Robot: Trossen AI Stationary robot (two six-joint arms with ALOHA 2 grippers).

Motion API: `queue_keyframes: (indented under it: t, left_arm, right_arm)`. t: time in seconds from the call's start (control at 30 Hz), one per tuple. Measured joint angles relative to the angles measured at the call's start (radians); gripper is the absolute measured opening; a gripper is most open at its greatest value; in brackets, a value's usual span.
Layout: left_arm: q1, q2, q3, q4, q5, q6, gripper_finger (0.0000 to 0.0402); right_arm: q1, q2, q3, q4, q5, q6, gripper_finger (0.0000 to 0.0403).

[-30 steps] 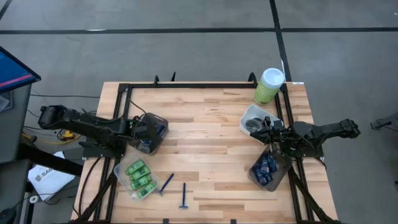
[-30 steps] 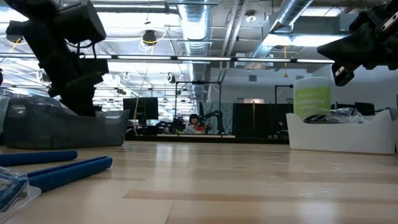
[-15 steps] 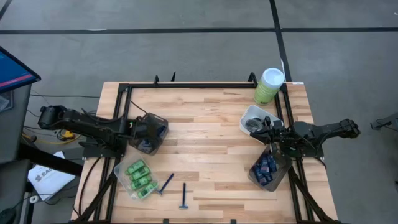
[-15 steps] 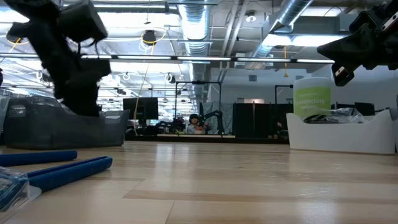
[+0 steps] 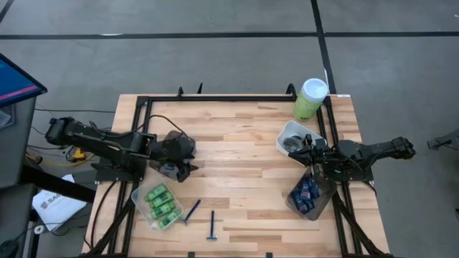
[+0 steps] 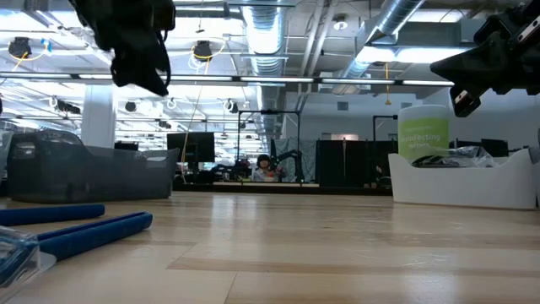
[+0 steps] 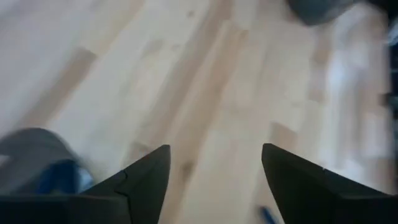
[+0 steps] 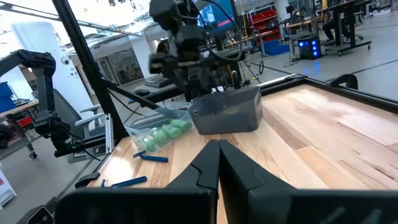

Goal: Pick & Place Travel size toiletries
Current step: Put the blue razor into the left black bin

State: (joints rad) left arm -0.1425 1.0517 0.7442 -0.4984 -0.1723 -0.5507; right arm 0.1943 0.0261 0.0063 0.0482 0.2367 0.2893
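Left arm hides most of smoky tub (image 5: pixel 169 170).

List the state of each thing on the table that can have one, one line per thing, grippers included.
Left gripper: jaws open, empty, above the smoky tub.
Right gripper: jaws shut, empty, between the white tub and the tub of blue tubes.
Smoky tub: upright, contents unclear.
Clear tub: holds green mini bottles.
White tub: upright, dark items inside.
Two razors: lying loose on the wood.
Canister: upright, lid on.
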Motion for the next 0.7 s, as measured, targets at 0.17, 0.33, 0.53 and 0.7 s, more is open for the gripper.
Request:
queue_keyframes:
  t: [0.17, 0.33, 0.53, 0.7]
  left_arm:
    - [-0.108, 0.039, 0.059, -0.012, 0.103, -0.111, 0.0228]
    - [-0.243, 0.124, 0.21, -0.167, 0.095, -0.199, 0.0205]
    - [-0.331, 0.27, 0.332, -0.272, 0.02, -0.331, 0.0177]
    - [-0.351, 0.422, 0.361, -0.272, 0.018, -0.371, 0.0165]
  right_arm:
    - [0.0, 0.0, 0.0, 0.0, 0.0, 0.0, 0.0]
    - [0.0, 0.0, 0.0, 0.0, 0.0, 0.0, 0.0]
    - [0.0, 0.0, 0.0, 0.0, 0.0, 0.0, 0.0]
    - [0.0, 0.0, 0.0, 0.0, 0.0, 0.0, 0.0]
